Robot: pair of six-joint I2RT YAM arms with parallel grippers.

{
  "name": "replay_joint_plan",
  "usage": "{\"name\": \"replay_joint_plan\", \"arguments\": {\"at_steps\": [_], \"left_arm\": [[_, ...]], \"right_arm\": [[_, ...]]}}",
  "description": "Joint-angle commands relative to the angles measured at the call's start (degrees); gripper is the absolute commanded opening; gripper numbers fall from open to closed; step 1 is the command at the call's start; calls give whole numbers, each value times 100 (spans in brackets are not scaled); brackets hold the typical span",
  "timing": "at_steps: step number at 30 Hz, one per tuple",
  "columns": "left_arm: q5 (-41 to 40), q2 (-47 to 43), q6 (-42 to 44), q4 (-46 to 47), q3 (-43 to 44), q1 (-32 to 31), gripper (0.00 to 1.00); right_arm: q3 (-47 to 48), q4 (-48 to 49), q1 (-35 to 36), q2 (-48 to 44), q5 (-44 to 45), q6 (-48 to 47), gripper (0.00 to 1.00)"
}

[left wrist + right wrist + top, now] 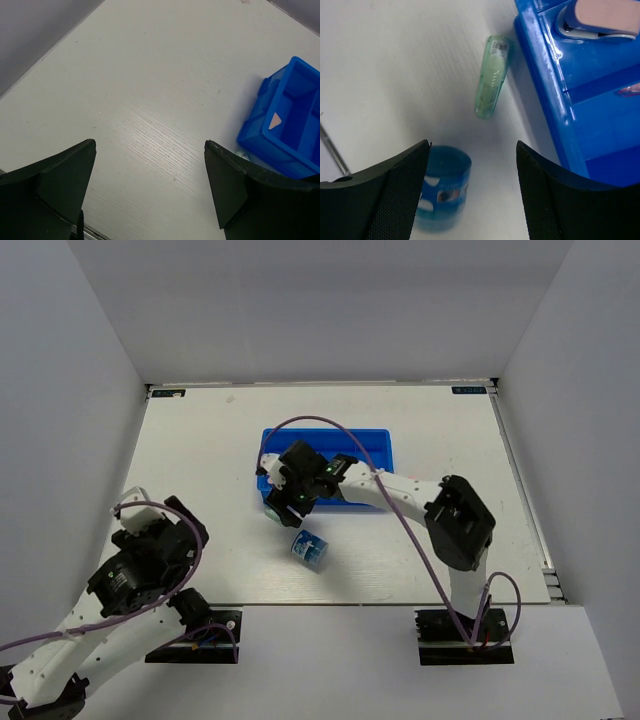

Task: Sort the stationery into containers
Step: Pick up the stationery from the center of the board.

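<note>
The blue tray (372, 433) sits mid-table, a pink eraser (607, 12) in one compartment and a small pink piece (274, 120) in another. A blue-clear tape roll (309, 551) lies on the table in front of the tray, blurred in the right wrist view (442, 187). A mint piece (492, 75) lies beside the tray's wall (545, 85). My right gripper (472, 150) hangs open over the table at the tray's near left corner, nothing between its fingers, with the roll below beside its left finger. My left gripper (150, 145) is open and empty over bare table.
The left arm (150, 560) is at the near left, far from the tray (265, 135). White walls enclose the table on the left, back and right. A purple cable loops over the right arm (400, 495).
</note>
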Motion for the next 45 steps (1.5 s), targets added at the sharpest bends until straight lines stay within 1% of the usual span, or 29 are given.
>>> {"name": "replay_joint_plan", "arguments": {"at_steps": [1,2,5,9,10,13,14,19,22,26,27,29,31,33,38,39,40,42,43,44,45], "left_arm": [[-429,-286,-245,-1313,-197,18,99],[-438,-357,-236,-1313,-214,9,99],[-421,-506,-96,-1208,-311,18,99],[-324,-533,107,-971,-469,18,99],[-298,-516,124,-961,-478,18,99],[-201,-454,133,-891,-610,9,99],[-192,-463,151,-847,-619,9,99],[-148,-489,256,-785,-637,27,99],[-148,-533,291,-803,-645,18,99],[-148,-647,291,-829,-680,18,99],[-148,-673,283,-821,-689,9,99],[-139,-691,265,-829,-689,18,99],[-157,-709,274,-847,-689,27,99],[-148,-717,274,-847,-707,9,99],[-139,-761,274,-838,-724,18,99],[-130,-779,283,-812,-742,35,99],[-122,-770,283,-812,-733,27,99],[-113,-761,291,-794,-751,27,99],[-113,-753,300,-786,-751,18,99],[-104,-770,300,-794,-759,18,99],[-95,-770,318,-759,-733,9,99]], "right_arm": [[343,223,127,300,645,597,73],[378,250,232,344,716,616,74],[396,425,294,581,945,722,74],[519,514,400,880,954,731,74],[519,540,426,906,1224,739,74],[554,646,505,1082,1410,757,74],[545,707,514,1169,1428,766,73],[677,839,567,1434,1595,713,73],[738,857,567,1583,1578,696,70],[791,848,558,1733,1517,687,60],[791,848,567,1759,1482,704,56],[748,804,567,1768,1394,731,49],[625,804,576,1698,1323,740,42],[388,786,584,1663,1262,740,39],[-69,857,628,1355,1253,740,27],[-227,839,646,1216,1201,731,23],[-280,830,655,1214,1174,722,23],[-430,804,672,1004,1077,670,16],[-474,778,690,925,825,652,16],[-509,778,699,698,752,608,12],[-536,752,707,617,700,556,12]]}}
